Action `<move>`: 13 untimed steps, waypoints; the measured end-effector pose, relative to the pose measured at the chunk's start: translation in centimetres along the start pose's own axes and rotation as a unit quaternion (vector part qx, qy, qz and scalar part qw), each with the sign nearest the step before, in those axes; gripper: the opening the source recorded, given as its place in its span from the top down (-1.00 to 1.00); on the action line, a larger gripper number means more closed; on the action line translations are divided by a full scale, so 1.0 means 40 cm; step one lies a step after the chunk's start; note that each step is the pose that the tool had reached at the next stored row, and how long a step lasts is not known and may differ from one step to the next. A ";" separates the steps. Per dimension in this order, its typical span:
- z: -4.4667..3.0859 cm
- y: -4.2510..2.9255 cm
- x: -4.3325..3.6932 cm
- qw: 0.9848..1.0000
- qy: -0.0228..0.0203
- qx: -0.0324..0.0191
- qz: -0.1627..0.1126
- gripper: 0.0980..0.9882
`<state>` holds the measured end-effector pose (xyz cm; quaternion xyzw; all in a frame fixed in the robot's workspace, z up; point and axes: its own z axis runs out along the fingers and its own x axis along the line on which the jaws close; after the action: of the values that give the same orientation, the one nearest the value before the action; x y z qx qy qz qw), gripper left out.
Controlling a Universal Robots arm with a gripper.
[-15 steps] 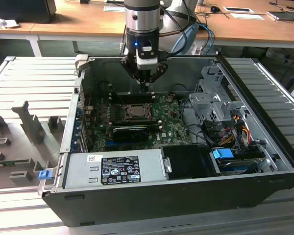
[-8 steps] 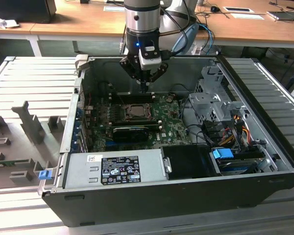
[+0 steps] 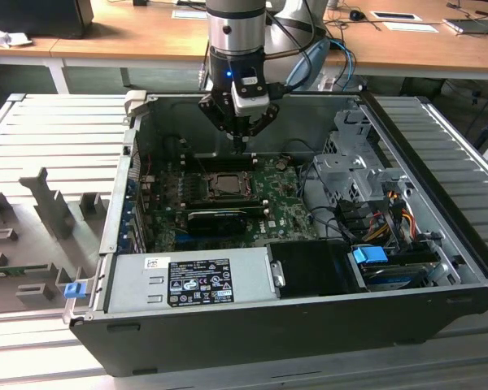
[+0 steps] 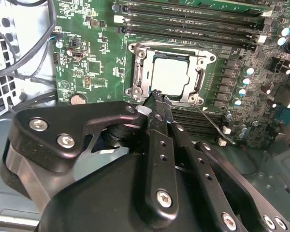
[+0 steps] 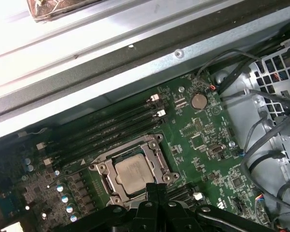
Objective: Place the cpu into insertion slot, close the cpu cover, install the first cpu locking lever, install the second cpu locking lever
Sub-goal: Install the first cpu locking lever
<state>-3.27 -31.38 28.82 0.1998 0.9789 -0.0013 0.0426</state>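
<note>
Second wrist view: gripper [image 4: 158, 96], tips together, just beside the cpu [image 4: 170, 76] in the insertion slot [image 4: 139, 53].

1. The arm [image 3: 236, 32] is hanging vertically in the exterior view, its silver-and-black wrist pointing straight down
2. The pincer [image 3: 241, 143] is sitting at its low end, black linkages spreading outward and then converging to a narrow tip
3. In the second wrist view the fingers [image 4: 160, 145] are lying pressed together, tips meeting with no gap
4. In the first wrist view the fingertips [image 5: 151, 193] are likewise sitting flat against each other
</note>
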 end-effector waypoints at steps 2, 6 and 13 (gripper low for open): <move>0.000 0.000 0.000 1.000 0.000 0.000 -0.004 0.98; 0.000 0.000 0.000 1.000 0.000 -0.001 -0.009 0.98; 0.000 0.000 0.000 0.999 0.001 -0.003 -0.036 0.98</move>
<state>-3.28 -31.38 28.82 0.1647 0.9854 0.0002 0.0426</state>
